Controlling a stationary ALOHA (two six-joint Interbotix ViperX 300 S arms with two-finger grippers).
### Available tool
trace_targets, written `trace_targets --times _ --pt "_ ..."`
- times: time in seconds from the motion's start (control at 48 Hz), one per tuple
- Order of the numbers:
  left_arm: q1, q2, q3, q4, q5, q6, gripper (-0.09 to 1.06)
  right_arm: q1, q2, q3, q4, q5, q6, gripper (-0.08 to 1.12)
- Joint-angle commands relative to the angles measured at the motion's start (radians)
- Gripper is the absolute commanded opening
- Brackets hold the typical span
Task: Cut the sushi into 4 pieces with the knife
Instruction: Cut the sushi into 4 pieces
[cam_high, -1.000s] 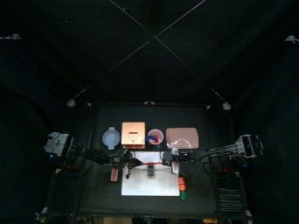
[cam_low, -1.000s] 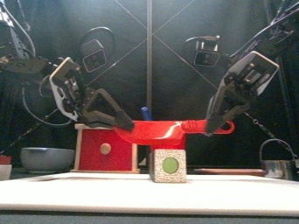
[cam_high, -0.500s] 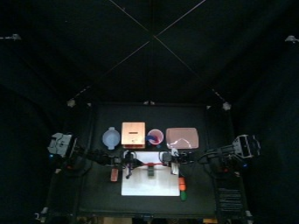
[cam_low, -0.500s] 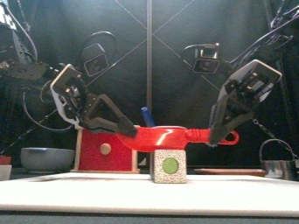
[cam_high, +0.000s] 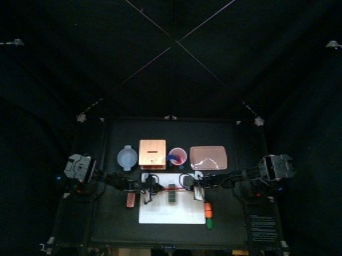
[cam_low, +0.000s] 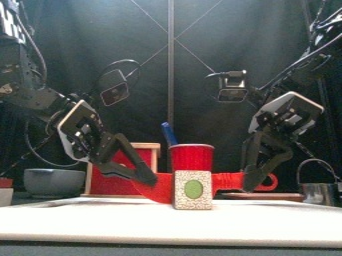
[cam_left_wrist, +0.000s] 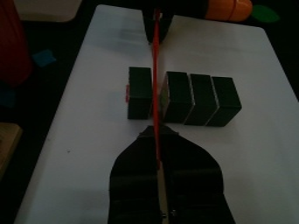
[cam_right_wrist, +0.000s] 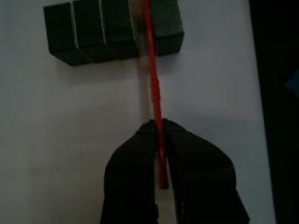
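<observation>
Red knife (cam_left_wrist: 153, 52) is pinched at both ends: my left gripper (cam_left_wrist: 159, 133) and right gripper (cam_right_wrist: 158, 131) clamp it on either side of the sushi roll (cam_left_wrist: 193, 98). Under the roll lies the white cutting board (cam_left_wrist: 87, 131). The blade sits in the roll's first seam, so I judge this the first cut. Next I should push the cut piece toward the back, keeping level.

The white cutting board (cam_left_wrist: 82, 131) looks like smooth, matt plastic. On it, the sushi roll (cam_left_wrist: 193, 98) has matt blocks, and the red knife (cam_left_wrist: 153, 70) is thin plastic with a faint sheen. Behind the board, the red cup (cam_low: 191, 158) is glossy plastic and the wooden box (cam_low: 118, 170) has a textured red front.
</observation>
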Motion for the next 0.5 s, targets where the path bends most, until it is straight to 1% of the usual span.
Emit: trace_targets --times 0.021,0.062,0.125,0.25,0.354,0.438,0.5 --pt "0.043 0.003 0.008 -0.012 0.011 -0.002 0.20 -0.014 0.006 -0.003 -0.006 0.006 0.000 0.14" --pt "0.054 0.000 0.008 -0.009 0.011 0.000 0.20 -0.029 -0.002 0.000 -0.009 0.008 -0.002 0.14" --pt "0.078 -0.009 0.012 0.000 0.011 0.011 0.20 -0.049 -0.014 0.000 -0.018 0.012 -0.002 0.14" --pt "0.110 -0.035 0.017 0.015 0.011 0.043 0.20 -0.064 -0.049 -0.003 -0.034 0.029 -0.002 0.14" --pt "0.114 -0.074 0.017 0.018 0.021 0.080 0.20 -0.061 -0.087 -0.005 -0.034 0.046 0.000 0.14" --pt "0.114 -0.109 0.018 0.018 0.046 0.094 0.20 -0.057 -0.118 -0.006 -0.031 0.063 0.000 0.14" --pt "0.106 -0.143 0.018 0.018 0.072 0.097 0.20 -0.051 -0.144 -0.006 -0.026 0.072 0.002 0.14"
